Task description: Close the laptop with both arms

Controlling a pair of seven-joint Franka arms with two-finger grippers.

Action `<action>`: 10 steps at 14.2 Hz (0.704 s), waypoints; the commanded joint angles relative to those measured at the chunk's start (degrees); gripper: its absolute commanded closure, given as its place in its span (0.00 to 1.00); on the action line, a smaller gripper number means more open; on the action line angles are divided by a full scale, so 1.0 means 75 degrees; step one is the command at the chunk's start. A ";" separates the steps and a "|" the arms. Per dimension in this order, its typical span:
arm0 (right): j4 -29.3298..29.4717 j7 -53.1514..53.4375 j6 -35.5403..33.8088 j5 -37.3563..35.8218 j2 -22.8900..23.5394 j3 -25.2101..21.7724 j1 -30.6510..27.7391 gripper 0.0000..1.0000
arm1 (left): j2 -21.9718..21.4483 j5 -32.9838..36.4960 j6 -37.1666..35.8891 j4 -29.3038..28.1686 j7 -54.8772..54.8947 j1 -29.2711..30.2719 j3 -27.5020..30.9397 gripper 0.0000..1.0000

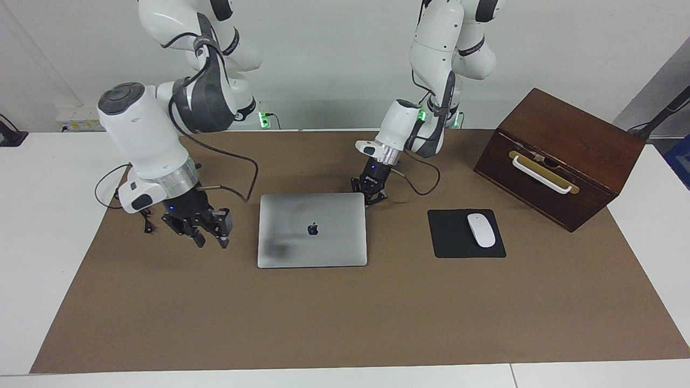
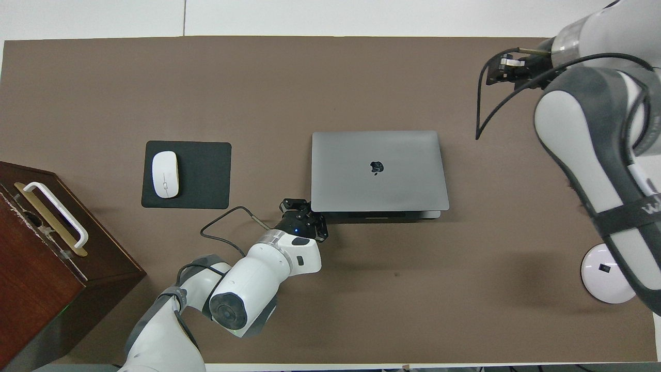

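The laptop (image 1: pixel 312 230) is lying shut and flat mid-table on the brown mat (image 1: pixel 345 312), its silver-grey lid showing a dark apple logo. The left gripper (image 1: pixel 373 197) is sitting with fingertips pinched together at the laptop's robot-side corner, gripping nothing. The right gripper (image 1: pixel 207 237) is hanging over bare mat toward the right arm's end, fingers parted, holding nothing.

The closed laptop (image 1: pixel 312 230) is lying flat, its lid leaving open air above. The left gripper (image 1: pixel 375 198) is crowding its corner nearest the robots; the right gripper (image 1: pixel 207 235) is hanging well away from it, high over bare brown mat (image 1: pixel 345 312).
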 commanded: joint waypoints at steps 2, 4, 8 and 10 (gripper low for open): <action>-0.0091 -0.0463 -0.1274 -0.0721 -0.0797 0.0064 -0.0263 0.38 | 0.0077 -0.0059 -0.0448 -0.0458 -0.0172 0.0098 0.0000 1.00; -0.0091 -0.0487 -0.1778 -0.0944 -0.1090 -0.0006 -0.0263 0.37 | -0.0098 -0.0059 -0.0588 -0.0470 -0.0278 0.0191 0.0000 1.00; -0.0103 -0.0499 -0.2786 -0.0945 -0.1805 -0.0182 -0.0251 0.32 | -0.0964 -0.0059 -0.1908 -0.0458 -0.0243 0.0355 0.0000 1.00; -0.0289 -0.0476 -0.3057 -0.0945 -0.2250 -0.0194 -0.0275 0.32 | -0.1666 -0.0059 -0.2916 -0.0458 -0.0231 0.0472 0.0000 1.00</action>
